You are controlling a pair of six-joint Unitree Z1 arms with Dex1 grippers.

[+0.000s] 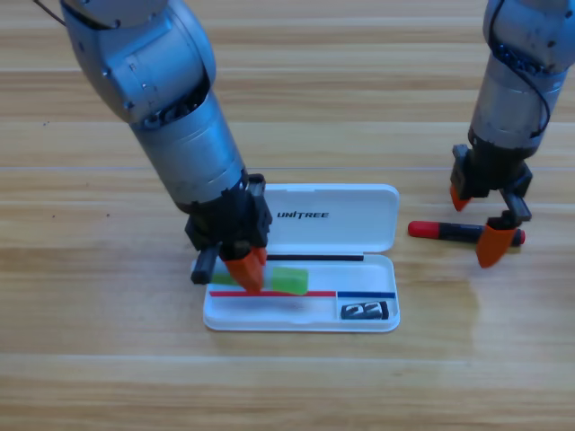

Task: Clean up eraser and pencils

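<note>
Pencils are seen in 2 places: the pale green and white pencil (289, 280) is held above the tray of the open white case (359, 224), and the black pencil with the red cap end (449, 232) lies on the wooden table (108, 359) to the right of the case, just clear of it. The eraser (364, 311) is lodged in the small compartment at the tray's lower right corner. The case lid is folded back flat, with the tray nearest the lower edge of the view.

The left gripper (246, 269) is above the left part of the tray, where its orange jaws are drawn narrow around the left end of the green and white pencil; the pencil's right part is seen jutting out beside them. The right gripper (478, 223) is held just above the black pencil, its 2 jaws spread wide, 1 tip behind the barrel and 1 in front of it near the right end, with nothing gripped between them
</note>
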